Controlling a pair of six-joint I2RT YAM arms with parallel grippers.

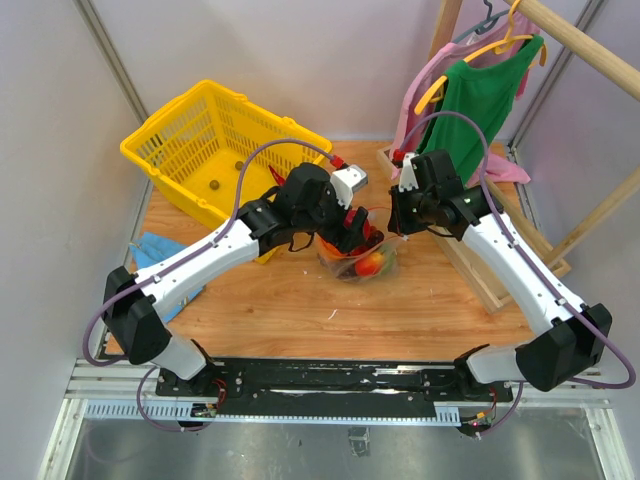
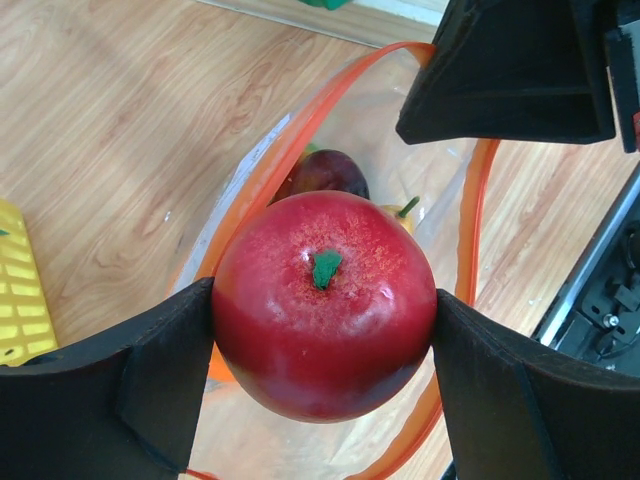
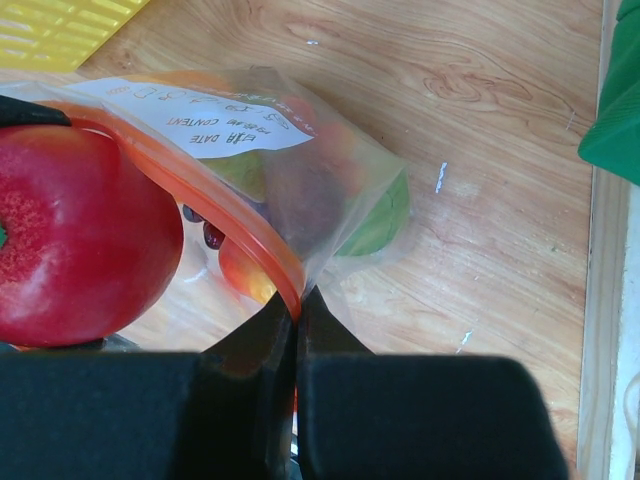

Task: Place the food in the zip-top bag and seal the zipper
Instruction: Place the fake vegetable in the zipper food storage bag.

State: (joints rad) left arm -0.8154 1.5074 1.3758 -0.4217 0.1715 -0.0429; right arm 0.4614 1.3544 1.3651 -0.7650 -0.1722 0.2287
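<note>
One fruit left, seemingly: left gripper (image 2: pixel 322 335) clamps the apple (image 2: pixel 335 285) over the bag (image 3: pixel 345 185); right gripper (image 3: pixel 296 325) pinches the zipper (image 3: pixel 225 210) at 3 o'clock. Next, lower and release.

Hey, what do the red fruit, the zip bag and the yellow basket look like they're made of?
Red fruit: probably hard plastic, glossy; sharp highlights on its skin, flat green stem patch.
Zip-top bag: thin clear plastic film, shiny; crinkled, contents show through.
Yellow basket: likely rigid moulded plastic; lattice walls, even colour.
</note>
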